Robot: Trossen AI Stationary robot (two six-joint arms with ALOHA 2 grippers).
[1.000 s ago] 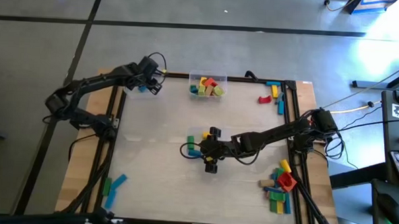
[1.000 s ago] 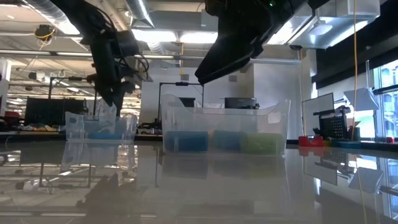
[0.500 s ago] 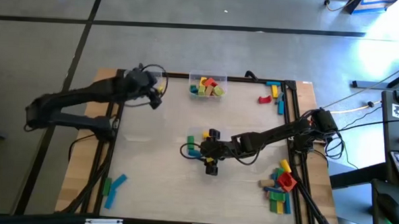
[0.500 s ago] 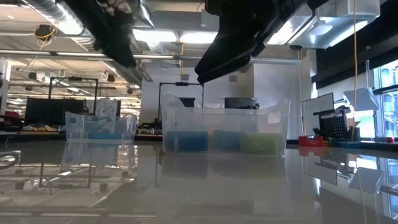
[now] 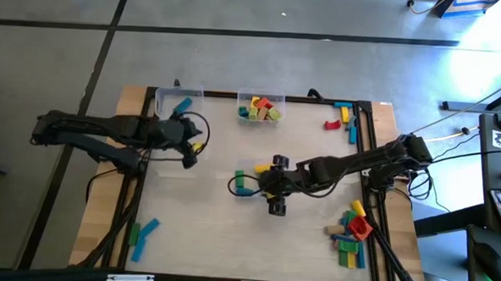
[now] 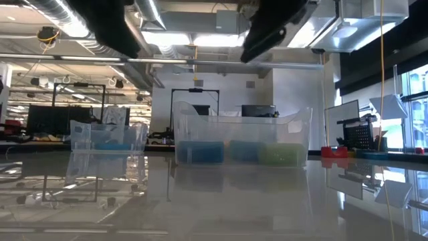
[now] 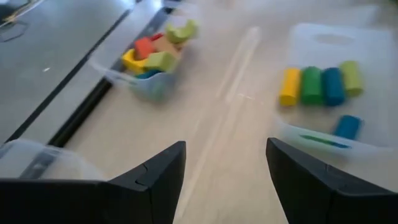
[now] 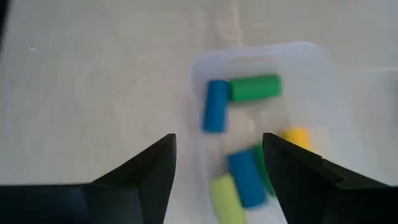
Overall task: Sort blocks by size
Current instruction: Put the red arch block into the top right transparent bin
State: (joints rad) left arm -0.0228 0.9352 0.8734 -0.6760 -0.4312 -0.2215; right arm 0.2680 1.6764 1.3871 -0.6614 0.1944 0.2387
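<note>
Blocks sit in many spots on your surface (image 5: 196, 214). Your left gripper (image 5: 189, 145) hangs over the left part of the surface, between the far left tub (image 5: 177, 104) and the middle tub (image 5: 250, 181). Its jaws are open and hold nothing. Your right gripper (image 5: 276, 186) hangs over the middle of the surface, just beside the middle tub. Its jaws are open too, and empty.

The middle tub holds yellow, green and blue round blocks (image 7: 320, 84) lying side by side, with more blue and green ones (image 8: 241, 93) near them. The far tub in the middle (image 5: 261, 110) holds a heap of small blocks (image 7: 157, 52) in yellow, red, orange and green. The far left tub has a blue block (image 5: 182, 107) in it.

Loose blocks lie on the surface too. A mixed pile (image 5: 351, 234) sits at the near right. A few blocks (image 5: 343, 118) lie at the far right corner. Blue and green blocks (image 5: 143, 233) lie at the near left.
</note>
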